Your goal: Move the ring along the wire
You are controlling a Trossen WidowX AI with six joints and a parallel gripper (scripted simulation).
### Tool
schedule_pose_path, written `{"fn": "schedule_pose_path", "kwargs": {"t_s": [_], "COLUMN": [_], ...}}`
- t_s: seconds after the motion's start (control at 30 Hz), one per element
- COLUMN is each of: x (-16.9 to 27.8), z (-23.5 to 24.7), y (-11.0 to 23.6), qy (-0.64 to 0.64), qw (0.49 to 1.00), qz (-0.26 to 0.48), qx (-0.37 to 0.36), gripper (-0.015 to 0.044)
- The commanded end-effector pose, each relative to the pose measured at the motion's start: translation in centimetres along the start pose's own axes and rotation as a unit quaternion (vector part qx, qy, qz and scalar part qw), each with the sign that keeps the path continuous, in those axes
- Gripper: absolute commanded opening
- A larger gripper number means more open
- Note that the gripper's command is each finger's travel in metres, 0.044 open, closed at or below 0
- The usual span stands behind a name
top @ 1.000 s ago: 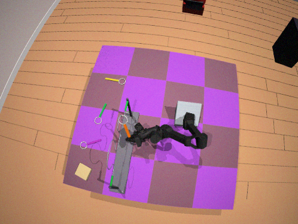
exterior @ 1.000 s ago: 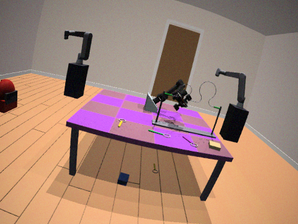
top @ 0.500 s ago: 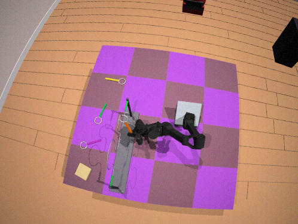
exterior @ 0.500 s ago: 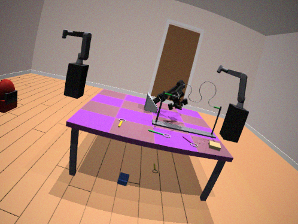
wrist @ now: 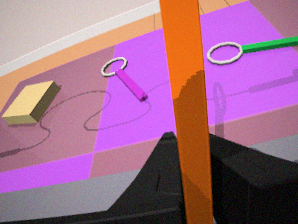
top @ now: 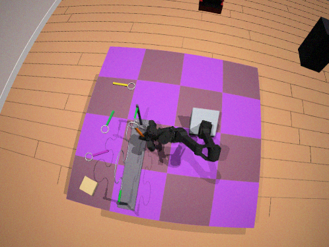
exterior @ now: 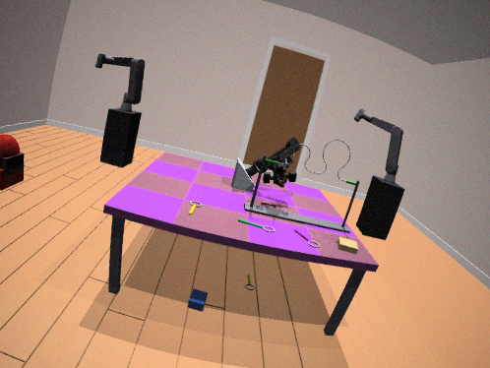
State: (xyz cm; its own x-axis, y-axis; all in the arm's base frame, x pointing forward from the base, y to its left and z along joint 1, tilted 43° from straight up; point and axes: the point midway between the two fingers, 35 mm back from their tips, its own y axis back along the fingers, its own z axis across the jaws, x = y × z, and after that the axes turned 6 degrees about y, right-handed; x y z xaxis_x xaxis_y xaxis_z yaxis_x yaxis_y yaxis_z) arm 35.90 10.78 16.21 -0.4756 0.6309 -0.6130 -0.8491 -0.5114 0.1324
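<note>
The pincer was clenched on the orange handle, which rose straight up through the wrist view. Beyond it on the worktop lay a magenta-handled ring, a green-handled ring and a tan block. From above, the handle's ring sat at the green wire section beside the far post, over the grey base, well apart from the other post
</note>
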Motion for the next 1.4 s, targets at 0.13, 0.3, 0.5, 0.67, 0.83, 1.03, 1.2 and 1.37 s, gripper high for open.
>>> {"fn": "schedule_pose_path", "kwargs": {"t_s": [0.13,0.3,0.5,0.67,0.83,1.03,1.2,1.37], "x": [0.3,0.2,0.2,0.1,0.1,0.1,0.0,0.0], "z": [-2.4,-3.3,-4.2,-4.8,-5.3,-6.0,-6.5,-7.0], "y": [0.4,0.6,0.8,0.9,1.0,1.1,1.3,1.4], "qy": [0.053,0.07,0.081,0.086,0.088,0.089,0.089,0.089], "qw": [0.998,0.997,0.996,0.995,0.995,0.995,0.995,0.995], "qz": [0.013,0.016,0.018,0.019,0.019,0.019,0.019,0.019], "qx": [0.025,0.032,0.037,0.039,0.04,0.041,0.041,0.041], "gripper": [-0.015,-0.015,-0.015,-0.015,-0.015,-0.015,-0.015,-0.015]}}
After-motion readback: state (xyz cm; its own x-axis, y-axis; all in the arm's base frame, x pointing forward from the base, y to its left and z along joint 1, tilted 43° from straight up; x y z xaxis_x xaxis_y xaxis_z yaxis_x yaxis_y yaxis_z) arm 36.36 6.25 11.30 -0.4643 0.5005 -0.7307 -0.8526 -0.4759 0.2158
